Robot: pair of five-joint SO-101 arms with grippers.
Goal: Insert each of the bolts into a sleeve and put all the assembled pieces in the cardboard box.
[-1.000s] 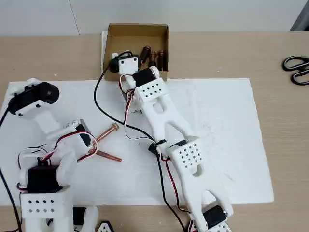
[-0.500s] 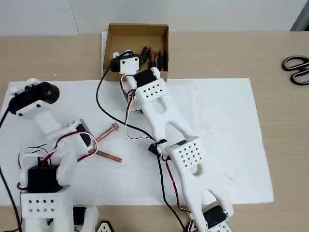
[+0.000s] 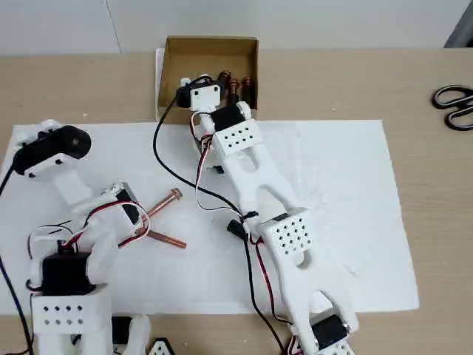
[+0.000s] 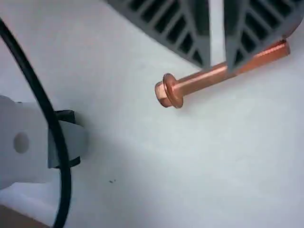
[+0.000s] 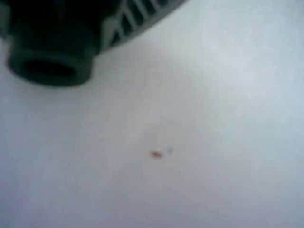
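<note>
Grey ribbed left tool clenched to thin slit, tips over shaft of copper flange-headed bolt; second, thinner copper bolt near, both on white paper. Right tool: cannot tell. Three dark cylindrical pieces in cardboard box.

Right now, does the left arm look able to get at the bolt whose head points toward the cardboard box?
Probably yes. The left tool sits right over the shaft of that bolt on the white paper, and nothing lies on top of it.
</note>
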